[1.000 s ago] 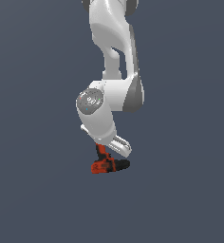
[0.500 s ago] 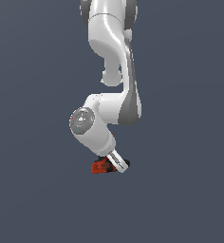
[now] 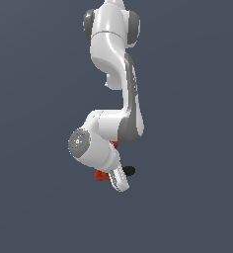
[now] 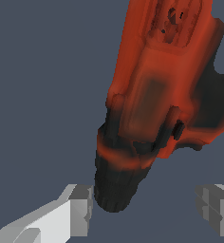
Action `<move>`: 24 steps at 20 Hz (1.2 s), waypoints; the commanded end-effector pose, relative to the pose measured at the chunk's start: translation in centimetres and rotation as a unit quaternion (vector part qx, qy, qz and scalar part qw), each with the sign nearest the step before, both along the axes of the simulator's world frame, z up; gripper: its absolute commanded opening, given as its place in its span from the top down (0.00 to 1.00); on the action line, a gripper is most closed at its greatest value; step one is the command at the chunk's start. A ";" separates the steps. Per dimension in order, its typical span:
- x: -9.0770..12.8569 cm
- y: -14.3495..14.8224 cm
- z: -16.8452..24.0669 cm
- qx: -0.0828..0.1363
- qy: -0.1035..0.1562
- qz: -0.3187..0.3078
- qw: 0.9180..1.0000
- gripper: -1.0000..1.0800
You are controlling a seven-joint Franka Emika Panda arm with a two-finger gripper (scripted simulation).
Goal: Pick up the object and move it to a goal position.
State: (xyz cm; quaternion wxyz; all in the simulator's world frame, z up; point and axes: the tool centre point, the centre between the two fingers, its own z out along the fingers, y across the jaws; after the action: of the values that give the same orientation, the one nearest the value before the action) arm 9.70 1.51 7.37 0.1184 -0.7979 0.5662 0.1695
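A small red-orange drill [image 4: 156, 90] with black trim is seen close beneath the wrist camera, its black nose [image 4: 115, 187] lying between the two grey fingertips [image 4: 80, 209] of the claw [image 4: 147, 209]. The fingers are spread wide: a clear gap is shown only on the right of the nose, the left fingertip being almost against it, and no contact with the drill is visible, so nothing is held. In the exterior view, the drill [image 3: 100, 174] is mostly hidden behind the white forearm and hand of the arm [image 3: 113, 123]; only a red patch to the exterior view's left of the hand and a black end [image 3: 130, 170] to its right are shown, with a further sliver of red just above. The arm is folded down from the top of the frame against a plain dark grey-blue ground [image 3: 197, 197]. Whether the drill rests on that ground cannot be told.
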 end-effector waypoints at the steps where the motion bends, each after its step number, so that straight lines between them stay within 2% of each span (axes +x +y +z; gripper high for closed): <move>1: 0.4 0.3 -0.5 0.009 0.014 -0.028 0.999 0.19; 10: 1.0 1.0 -1.4 0.027 0.042 -0.082 0.995 0.19; 17: 1.0 1.1 -1.7 0.028 0.044 -0.085 0.995 0.19; 24: 0.6 2.3 -4.0 0.028 0.045 -0.087 0.995 0.19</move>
State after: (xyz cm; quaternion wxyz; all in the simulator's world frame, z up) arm 10.34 3.60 3.83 0.1293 -0.7335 0.6332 0.2105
